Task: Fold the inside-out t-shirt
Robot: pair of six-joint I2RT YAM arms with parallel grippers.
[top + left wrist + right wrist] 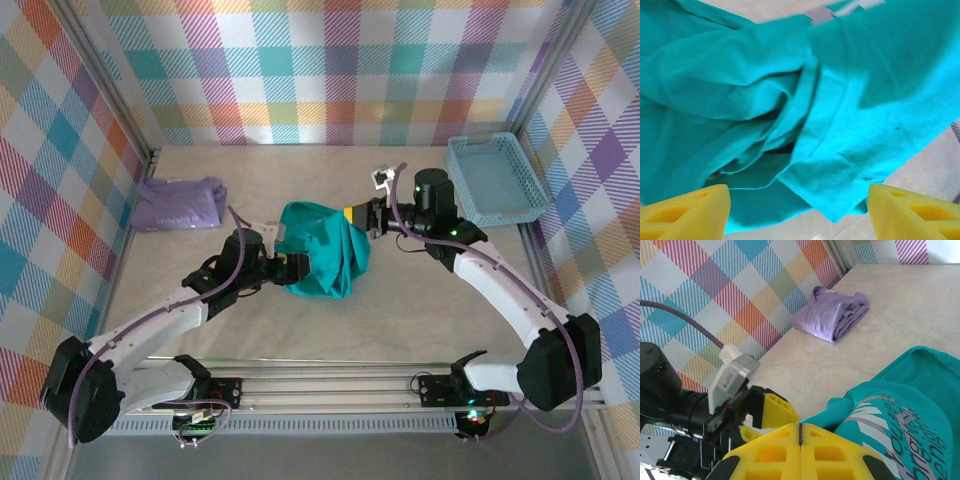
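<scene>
The inside-out t-shirt (pixel 320 250), teal-green, hangs bunched from the right gripper above the middle of the table (pixel 300 335), between the two grippers. At the near edge, both arm bases sit on a metal rail (pixel 330 392), and each arm reaches forward and inward toward the shirt.

Left gripper (pixel 799 212): its jaws stand wide apart at the shirt's near-left side. In the left wrist view the two yellow fingers (pixel 685 210) sit at the lower corners, with crumpled folds, a stitched hem and a seam of the shirt spread beyond them. No fabric is clamped between them, and a strip of bare tabletop shows under the hem.

Right gripper (pixel 800 432): its jaws are together at the shirt's far-right corner. In the right wrist view the yellow fingers meet along a thin line, and a narrow edge of teal fabric runs straight into their tips, so they are clamped on the shirt. Just beside them the cloth rises toward the camera, and pale printed lettering shows on it.

Farther back, well apart from the shirt, a folded lavender garment (pixel 180 203) rests by the left wall. A light blue basket (pixel 495 180) stands at the far right. A checked wall (pixel 330 70) in many colours closes the scene behind.
</scene>
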